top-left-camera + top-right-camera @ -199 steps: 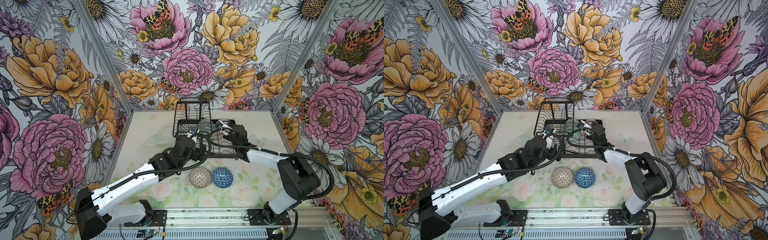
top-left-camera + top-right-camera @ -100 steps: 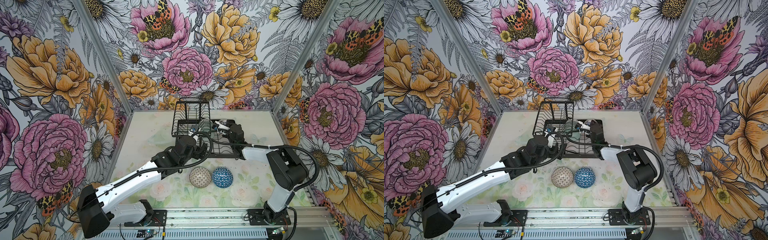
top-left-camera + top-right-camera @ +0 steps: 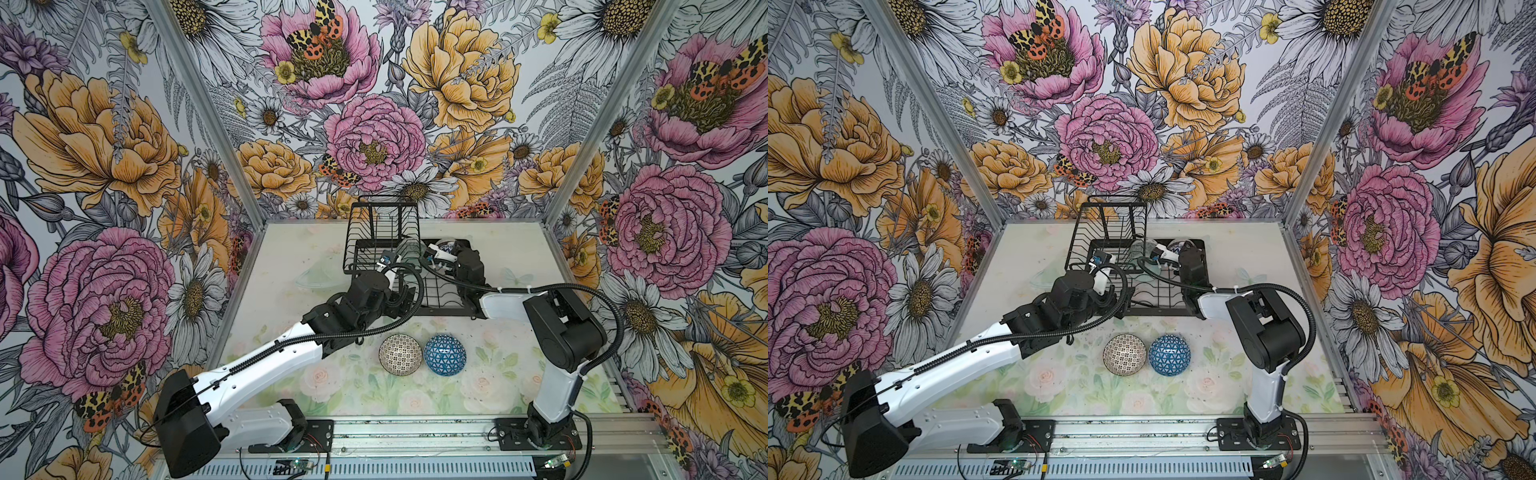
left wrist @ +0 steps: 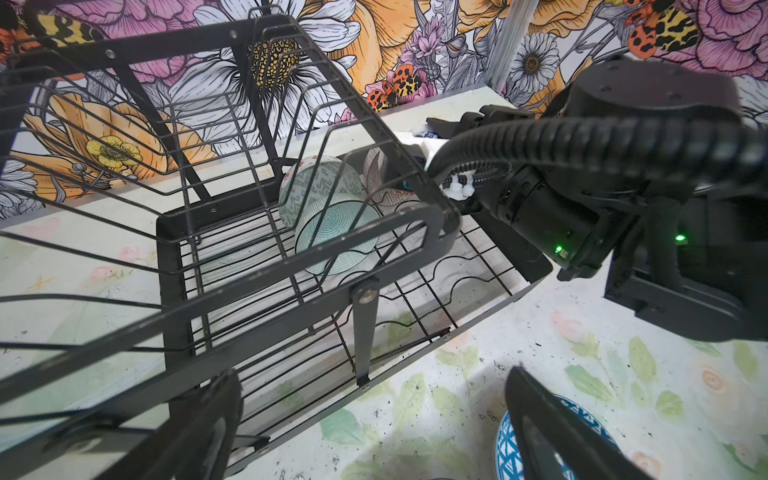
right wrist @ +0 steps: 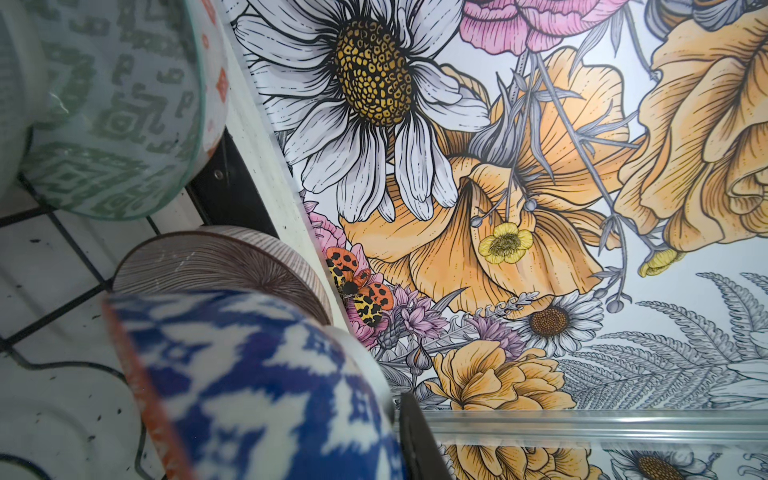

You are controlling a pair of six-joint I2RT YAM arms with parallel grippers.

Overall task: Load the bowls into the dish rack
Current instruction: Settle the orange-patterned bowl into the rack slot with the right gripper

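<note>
**Step in hand: seat the held bowl.** The right gripper is closed narrowly on the wall of a round blue-and-white blotch-patterned ceramic bowl with an orange rim. It holds the bowl over the far end of the large black metal wire dish rack.

- Lower the bowl on edge into a free slot of the rectangular wire base tray.
- Keep it off the pink ribbed ceramic bowl just beside it. Whether the two touch cannot be told.
- Part the jaws only once the wires carry the bowl, as a tilted bowl would likely roll onto its neighbours.

**Left gripper.** The left gripper stands wide and empty at the rack's near edge, above the floral-printed tabletop.

**Containers.**

- The base tray holds three bowls on edge:
  - the grey-green geometric ceramic bowl;
  - the pale teal ringed ceramic bowl, close in front of it;
  - the pink ribbed bowl behind them.
- The raised wire basket shows no bowl.
- Two bowls remain on the tabletop, just beside each other and close in front of the rack:
  - the black-white mosaic ceramic bowl;
  - the blue triangle-patterned ceramic bowl.
</note>
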